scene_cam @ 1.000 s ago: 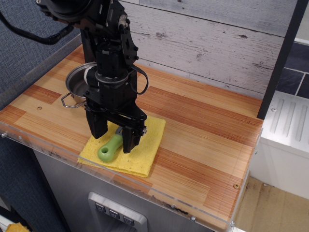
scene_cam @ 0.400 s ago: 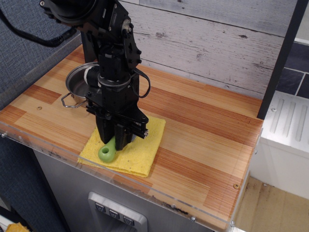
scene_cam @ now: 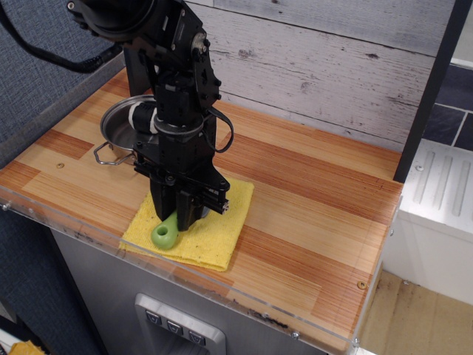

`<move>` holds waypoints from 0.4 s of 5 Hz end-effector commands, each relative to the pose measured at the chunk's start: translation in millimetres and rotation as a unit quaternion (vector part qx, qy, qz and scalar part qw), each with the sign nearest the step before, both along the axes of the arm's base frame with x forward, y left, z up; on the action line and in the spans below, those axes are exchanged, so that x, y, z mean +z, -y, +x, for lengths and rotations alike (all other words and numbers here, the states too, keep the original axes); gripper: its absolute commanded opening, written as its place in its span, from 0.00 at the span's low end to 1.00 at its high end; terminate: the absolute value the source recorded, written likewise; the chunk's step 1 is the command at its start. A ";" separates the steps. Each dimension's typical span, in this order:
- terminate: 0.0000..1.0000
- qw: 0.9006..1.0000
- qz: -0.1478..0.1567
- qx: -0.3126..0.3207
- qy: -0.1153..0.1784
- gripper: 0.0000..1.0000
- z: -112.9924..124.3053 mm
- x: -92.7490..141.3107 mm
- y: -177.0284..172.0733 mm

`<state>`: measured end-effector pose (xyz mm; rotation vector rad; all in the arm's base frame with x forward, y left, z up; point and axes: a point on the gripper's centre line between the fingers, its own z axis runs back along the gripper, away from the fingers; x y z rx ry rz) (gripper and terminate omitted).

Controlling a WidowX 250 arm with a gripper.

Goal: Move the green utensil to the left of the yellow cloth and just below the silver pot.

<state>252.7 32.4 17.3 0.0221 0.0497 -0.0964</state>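
Note:
The green utensil [scene_cam: 165, 234] lies on the yellow cloth [scene_cam: 215, 237]; only its lime-green handle end with the hole shows, and its blade is hidden under the arm. My black gripper [scene_cam: 178, 220] points straight down with its fingers closed around the handle, low on the cloth. The silver pot [scene_cam: 118, 126] stands on the wooden counter behind and to the left of the cloth, partly hidden by the arm, with one wire loop handle [scene_cam: 111, 154] showing at its front.
The wooden counter [scene_cam: 310, 214] has a clear plastic lip along its front edge. A grey plank wall [scene_cam: 332, 66] runs behind it. A dark post [scene_cam: 432, 89] and a white appliance [scene_cam: 440, 192] stand to the right.
My gripper, open astride the green handle a second ago, has closed on it. The utensil still rests on the cloth in about the same place.

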 end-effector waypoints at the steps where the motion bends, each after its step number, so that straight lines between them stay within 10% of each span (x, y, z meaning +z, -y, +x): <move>1: 0.00 0.997 0.001 0.026 0.078 0.00 -3.8 58.1 -70.0; 2: 0.00 0.996 0.003 0.052 0.072 0.00 -6.2 53.3 -118.1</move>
